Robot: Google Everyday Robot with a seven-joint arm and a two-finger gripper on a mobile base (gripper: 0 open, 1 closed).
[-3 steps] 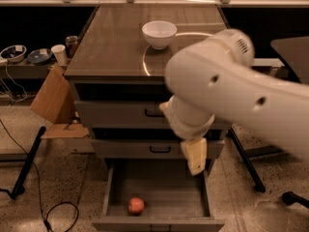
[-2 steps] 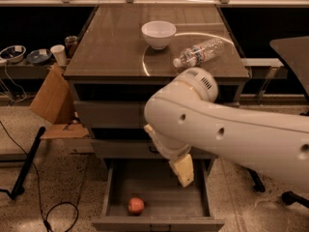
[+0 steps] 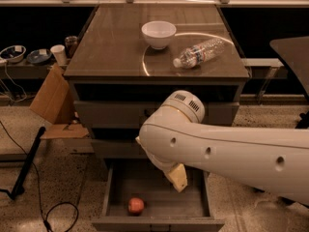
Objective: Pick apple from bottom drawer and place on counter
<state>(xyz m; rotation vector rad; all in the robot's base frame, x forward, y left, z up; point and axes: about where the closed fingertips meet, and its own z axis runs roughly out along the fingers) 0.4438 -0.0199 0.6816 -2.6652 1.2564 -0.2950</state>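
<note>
The apple (image 3: pixel 136 205), small and red-orange, lies on the grey floor at the front left of the open bottom drawer (image 3: pixel 198 204). My white arm reaches in from the right across the cabinet front. My gripper (image 3: pixel 177 178) hangs over the drawer's middle, above and to the right of the apple, apart from it; only a pale yellowish finger shows. The counter (image 3: pixel 111 42) is the glossy brown top of the cabinet, with a pale arc mark.
A white bowl (image 3: pixel 158 34) and a clear plastic bottle (image 3: pixel 198 53) lying on its side rest on the counter. The two upper drawers are shut. A cardboard flap (image 3: pixel 52 98) leans at the cabinet's left; cables and a dark bar lie on the floor there.
My arm has swung left and down across the cabinet front, uncovering the bottle and counter. The gripper has come lower, into the drawer opening. The apple has not moved.
</note>
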